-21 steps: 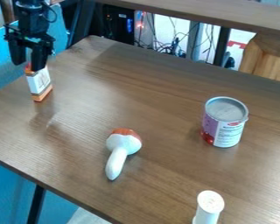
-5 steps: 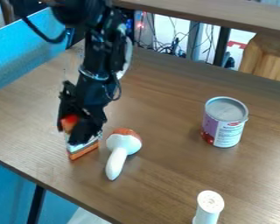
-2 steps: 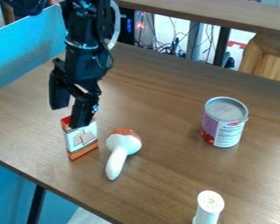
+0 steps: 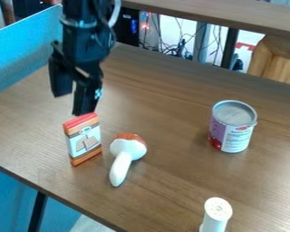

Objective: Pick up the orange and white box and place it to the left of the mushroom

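One black two-finger gripper (image 4: 72, 104), open, jaws spread, at upper left, just above an upright red, orange and white cardboard box (image 4: 84, 139) on the brown wooden table (image 4: 166, 186). White toy mushroom with orange-red cap (image 4: 125, 156) lying just beside box. Purple-and-white metal can (image 4: 232, 129) upright, well apart; white cylindrical container (image 4: 216, 216) near the bottom edge.

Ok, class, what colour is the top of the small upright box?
The top of the box is red, best seen in the camera view.
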You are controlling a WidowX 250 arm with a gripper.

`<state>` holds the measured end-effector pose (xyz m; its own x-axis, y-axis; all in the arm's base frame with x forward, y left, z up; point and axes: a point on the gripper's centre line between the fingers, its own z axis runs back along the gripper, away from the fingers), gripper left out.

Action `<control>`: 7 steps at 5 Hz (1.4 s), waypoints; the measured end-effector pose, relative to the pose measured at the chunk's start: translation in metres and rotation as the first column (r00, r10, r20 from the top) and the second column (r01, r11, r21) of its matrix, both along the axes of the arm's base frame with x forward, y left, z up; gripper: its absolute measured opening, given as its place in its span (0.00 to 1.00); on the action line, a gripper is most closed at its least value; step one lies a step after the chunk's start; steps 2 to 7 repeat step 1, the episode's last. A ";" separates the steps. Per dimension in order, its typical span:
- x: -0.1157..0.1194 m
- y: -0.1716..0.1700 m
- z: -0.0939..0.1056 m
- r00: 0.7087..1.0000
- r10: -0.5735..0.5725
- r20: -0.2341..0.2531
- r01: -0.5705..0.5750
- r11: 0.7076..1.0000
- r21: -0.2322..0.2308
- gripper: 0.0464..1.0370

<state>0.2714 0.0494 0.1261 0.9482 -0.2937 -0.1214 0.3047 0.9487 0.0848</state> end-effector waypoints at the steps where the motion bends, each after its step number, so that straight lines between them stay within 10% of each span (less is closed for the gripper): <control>1: 0.012 -0.018 0.017 0.997 -0.039 0.066 0.042 0.998 -0.045 0.96; 7: 0.012 -0.018 0.017 0.997 -0.039 0.066 0.042 0.998 -0.045 0.96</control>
